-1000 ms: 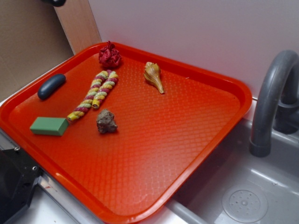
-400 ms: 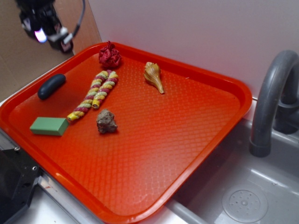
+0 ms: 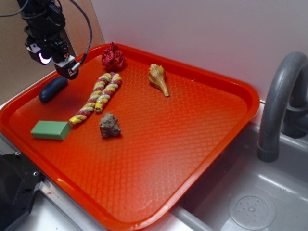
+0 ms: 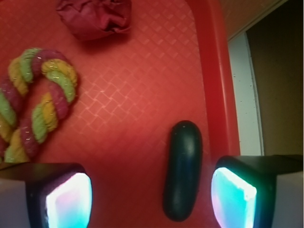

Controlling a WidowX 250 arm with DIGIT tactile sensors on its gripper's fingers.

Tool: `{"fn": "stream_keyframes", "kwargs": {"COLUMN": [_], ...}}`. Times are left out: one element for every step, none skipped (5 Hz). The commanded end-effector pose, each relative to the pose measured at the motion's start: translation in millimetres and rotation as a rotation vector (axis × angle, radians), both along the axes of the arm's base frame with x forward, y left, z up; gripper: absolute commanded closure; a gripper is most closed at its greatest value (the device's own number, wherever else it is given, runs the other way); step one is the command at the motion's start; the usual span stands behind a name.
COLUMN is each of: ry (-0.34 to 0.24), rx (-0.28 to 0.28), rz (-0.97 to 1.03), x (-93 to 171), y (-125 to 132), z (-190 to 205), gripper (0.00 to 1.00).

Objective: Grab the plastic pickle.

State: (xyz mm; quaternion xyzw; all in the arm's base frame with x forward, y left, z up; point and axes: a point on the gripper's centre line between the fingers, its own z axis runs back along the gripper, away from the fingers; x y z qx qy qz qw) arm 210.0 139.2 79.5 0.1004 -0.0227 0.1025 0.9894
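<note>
The plastic pickle (image 3: 52, 89) (image 4: 182, 169) is a smooth dark blue-grey capsule lying near the left rim of the red tray (image 3: 202, 144). My gripper (image 3: 55, 65) (image 4: 152, 197) hovers just above it, open. In the wrist view the pickle lies between the two glowing fingertips, closer to the right pad (image 4: 232, 197), and nothing touches it.
A twisted yellow, green and red rope (image 3: 98, 96) (image 4: 33, 114), a crumpled red cloth ball (image 3: 113, 57) (image 4: 95, 16), a seashell (image 3: 159, 79), a grey-brown rock (image 3: 109, 125) and a green block (image 3: 50, 130) share the tray. A sink with grey faucet (image 3: 279, 106) lies right.
The arm has come in from the top left and lowered toward the pickle, moving slightly right. The objects on the tray have not moved.
</note>
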Motion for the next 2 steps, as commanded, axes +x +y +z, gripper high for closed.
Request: {"fn": "stream_keyframes", "kwargs": {"ry": [0.029, 0.043], "rx": [0.038, 0.033], "rz": [0.046, 0.07], "x": [-15.8, -13.5], "y": [31.2, 30.4], "z": [-16.2, -28.2], "gripper": [0.0, 0.0]}}
